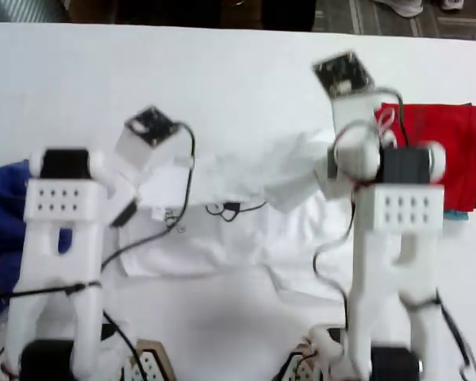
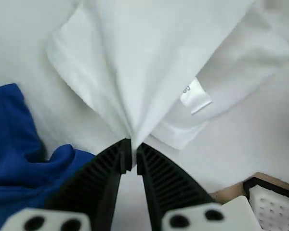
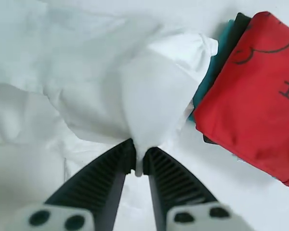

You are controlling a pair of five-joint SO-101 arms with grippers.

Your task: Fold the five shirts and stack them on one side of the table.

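I have the left gripper (image 2: 132,156) and right gripper (image 3: 138,160) each clamped on the crumpled white cotton shirt (image 1: 222,230), mid-frame, stretched left-right between them. The red-topped folded stack (image 1: 451,151) lies nearest the right gripper.

I see white shirt (image 1: 222,230) mid-table, rumpled, half spread, upper edge drawn up into two bunched peaks. Blue shirt (image 1: 4,214) crumpled at left table edge. Red shirt (image 1: 448,151) folded, topping right-side stack over teal shirt (image 3: 207,89) and black shirt (image 3: 241,21).
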